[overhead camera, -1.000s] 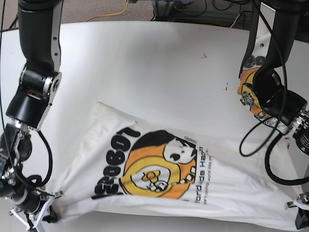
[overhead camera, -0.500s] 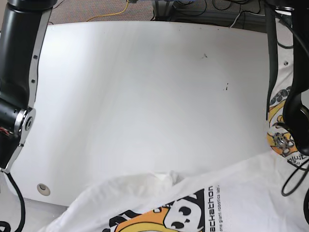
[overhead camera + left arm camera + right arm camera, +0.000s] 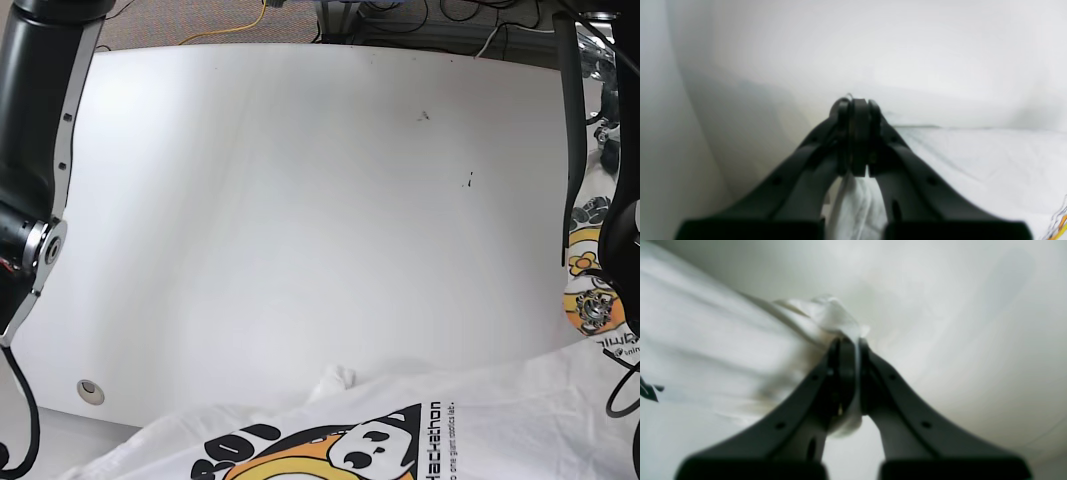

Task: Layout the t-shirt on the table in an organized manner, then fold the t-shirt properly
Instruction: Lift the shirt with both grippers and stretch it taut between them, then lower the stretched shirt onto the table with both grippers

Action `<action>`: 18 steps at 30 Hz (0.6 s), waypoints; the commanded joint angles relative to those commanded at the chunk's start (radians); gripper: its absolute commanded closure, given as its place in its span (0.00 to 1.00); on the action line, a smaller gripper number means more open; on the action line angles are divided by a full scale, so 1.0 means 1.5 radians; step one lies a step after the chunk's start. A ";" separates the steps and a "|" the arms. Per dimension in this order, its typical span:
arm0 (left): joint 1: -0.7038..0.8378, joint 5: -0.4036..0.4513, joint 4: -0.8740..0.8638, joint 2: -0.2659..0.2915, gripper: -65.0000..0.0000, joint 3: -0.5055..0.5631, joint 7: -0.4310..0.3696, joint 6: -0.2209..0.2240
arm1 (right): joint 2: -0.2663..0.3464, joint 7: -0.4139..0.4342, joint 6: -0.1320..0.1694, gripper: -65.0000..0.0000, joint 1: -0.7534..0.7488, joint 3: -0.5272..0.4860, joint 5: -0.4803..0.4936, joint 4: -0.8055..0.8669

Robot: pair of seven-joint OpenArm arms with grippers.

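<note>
The off-white t-shirt (image 3: 480, 420) hangs stretched across the bottom of the base view, with the top of its orange and black print showing. Both grippers are below the base view's edge. In the left wrist view my left gripper (image 3: 856, 106) is shut on a fold of the t-shirt (image 3: 853, 203), and more cloth spreads to its right. In the right wrist view my right gripper (image 3: 849, 343) is shut on a bunched edge of the t-shirt (image 3: 830, 313), which stretches away to the left. The white table (image 3: 300, 200) lies bare beyond the shirt.
A round grey grommet hole (image 3: 90, 391) sits near the table's front left. Small dark specks (image 3: 424, 115) mark the far right part. One black arm link (image 3: 40, 150) stands at the left edge, the other arm (image 3: 620, 250) at the right edge. Cables (image 3: 240, 20) lie beyond the far edge.
The shirt, spread on the table a second ago, has been raised and pulled toward the camera. Since half a second ago its upper edge has sunk lower in the base view.
</note>
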 joint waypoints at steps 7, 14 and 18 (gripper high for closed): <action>0.141 -0.085 0.076 -0.005 0.99 0.000 0.030 0.004 | -0.023 -0.026 0.000 1.00 -0.207 0.080 0.000 0.126; 0.309 -0.125 0.202 -0.012 0.99 -0.004 0.075 0.003 | -0.063 -0.032 0.000 1.00 -0.408 0.153 0.000 0.229; 0.433 -0.150 0.264 -0.018 0.99 -0.010 0.085 0.001 | -0.096 -0.032 0.000 1.00 -0.531 0.178 0.000 0.279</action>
